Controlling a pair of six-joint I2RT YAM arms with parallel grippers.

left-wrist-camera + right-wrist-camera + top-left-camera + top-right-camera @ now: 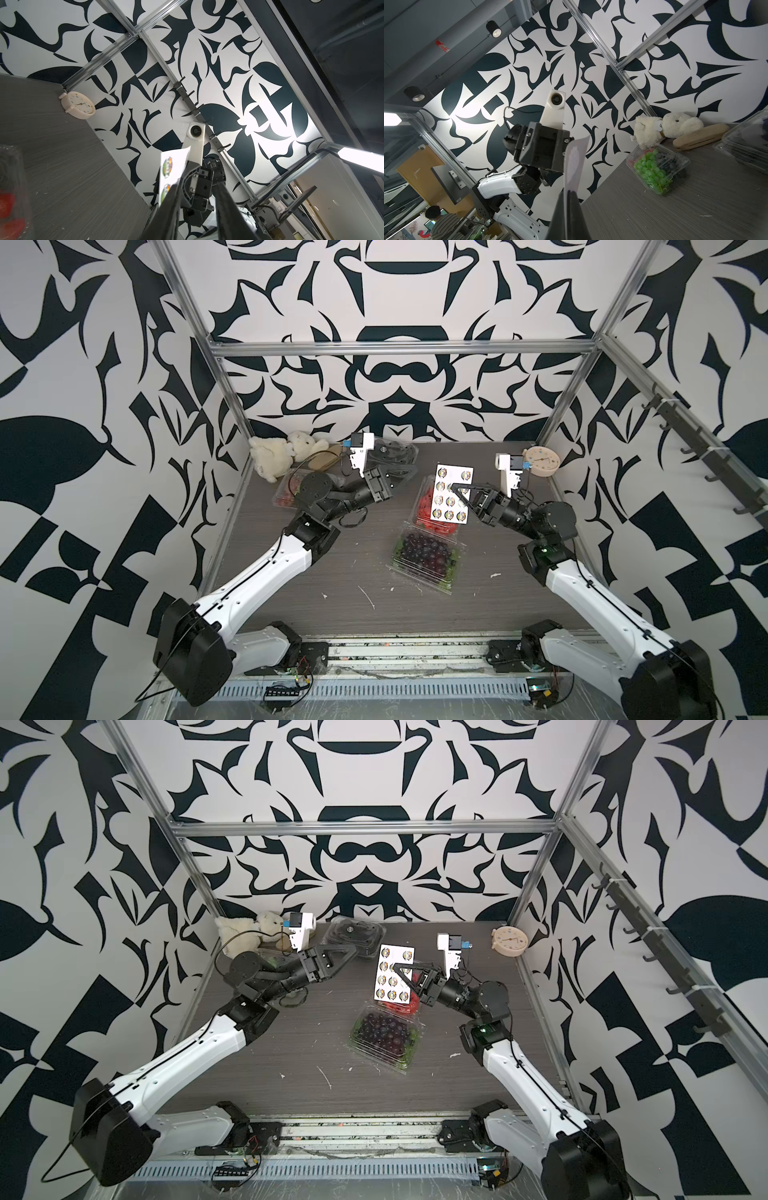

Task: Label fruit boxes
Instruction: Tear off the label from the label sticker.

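**Grip state and box layout**

Far left: the clear clamshell box of green grapes and dark berries point(658, 166) sits on the dark grey wood-grain surface point(332, 572), partly under the left arm. The left gripper point(409, 472) is released, fingers apart and holding nothing, near the clear box of black berries point(357, 930) at the back. Centre: the white sheet of round stickers point(442, 499) overlaps the clear box of red strawberries point(423, 504). The clear box of dark purple grapes point(426, 553) lies just beside it, nearer the arm bases. The right gripper point(455, 486) is clenched on the sheet.

strawberry box point(423, 506) partly hidden, behind sticker sheet point(443, 488)
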